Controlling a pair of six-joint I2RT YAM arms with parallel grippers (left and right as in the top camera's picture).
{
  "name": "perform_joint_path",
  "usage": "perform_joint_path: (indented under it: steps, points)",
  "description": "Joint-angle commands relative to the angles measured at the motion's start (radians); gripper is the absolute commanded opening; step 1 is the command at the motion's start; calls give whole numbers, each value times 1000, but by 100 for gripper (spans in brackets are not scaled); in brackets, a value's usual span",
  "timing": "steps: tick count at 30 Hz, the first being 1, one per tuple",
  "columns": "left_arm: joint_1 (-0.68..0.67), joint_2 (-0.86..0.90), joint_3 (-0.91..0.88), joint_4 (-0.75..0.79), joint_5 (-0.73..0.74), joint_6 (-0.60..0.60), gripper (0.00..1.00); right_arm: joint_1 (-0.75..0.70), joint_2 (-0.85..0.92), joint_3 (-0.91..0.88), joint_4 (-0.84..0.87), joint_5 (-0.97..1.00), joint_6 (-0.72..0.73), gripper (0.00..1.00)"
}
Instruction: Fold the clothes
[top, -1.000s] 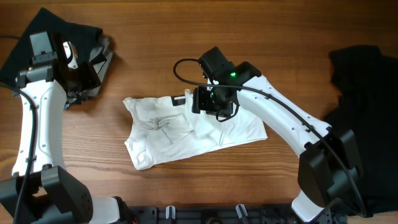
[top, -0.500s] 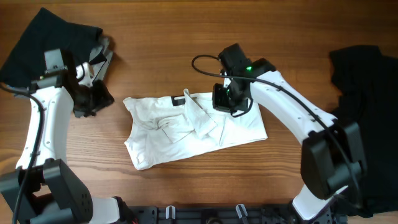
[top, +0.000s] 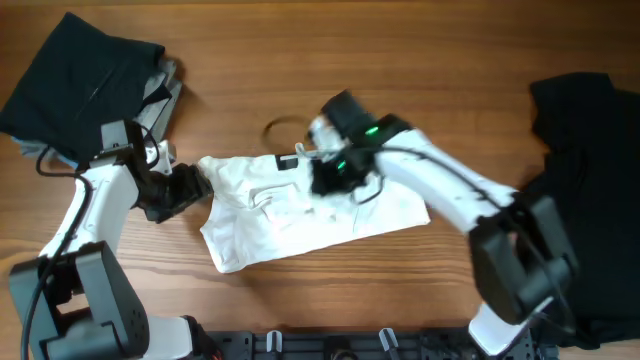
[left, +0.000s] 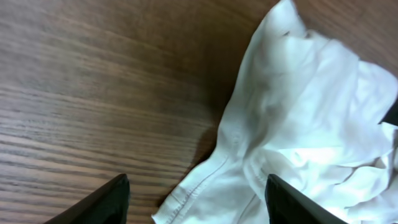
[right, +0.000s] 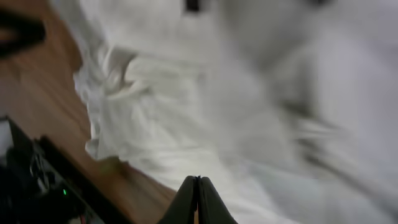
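L claw (top: 183, 190) slid beside T-shirt (top: 290, 220) edge, R claw (top: 330, 180) closed over it.

We found no text, brand, number or sign that could be read anywhere in these views. The only mark of that kind was a small black bar (top: 288, 161) on the white T-shirt (top: 280, 228), near its upper edge. We could make out no lettering on it from overhead. In the right wrist view it was cut off at the top edge and blurred.
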Motion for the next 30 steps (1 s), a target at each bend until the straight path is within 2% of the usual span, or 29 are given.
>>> perform_joint_path:
  steps: [1, 3, 9, 12, 15, 20, 23, 25, 30]
  points:
    - [1, 8, -18, 16, 20, 0, 55, -146, -33, 0, 2, 104, 114, 4]
    - [1, 8, -18, 25, 20, 0, 50, -183, -3, 0, 2, 122, 144, 4]
    - [1, 8, -18, 30, 20, 0, 52, -116, 126, 0, -14, -21, 136, 4]
    - [1, 8, -18, 30, 20, 0, 54, -31, 151, 0, 2, -227, 9, 4]
    - [1, 8, -18, 30, 21, 0, 57, 52, 129, 1, -10, -287, -105, 4]
    - [0, 8, -18, 30, 82, 0, 68, 15, -2, 2, 10, -145, -99, 4]
    - [-19, 8, -22, 35, 117, 5, 73, -85, -84, 2, -30, 35, 66, 5]
    - [-55, 10, -35, 69, 117, 4, 77, -169, -96, 2, -90, 113, 155, 9]
    - [-128, 46, -81, 135, 30, 3, 81, -286, -63, -4, -202, 114, 141, 9]
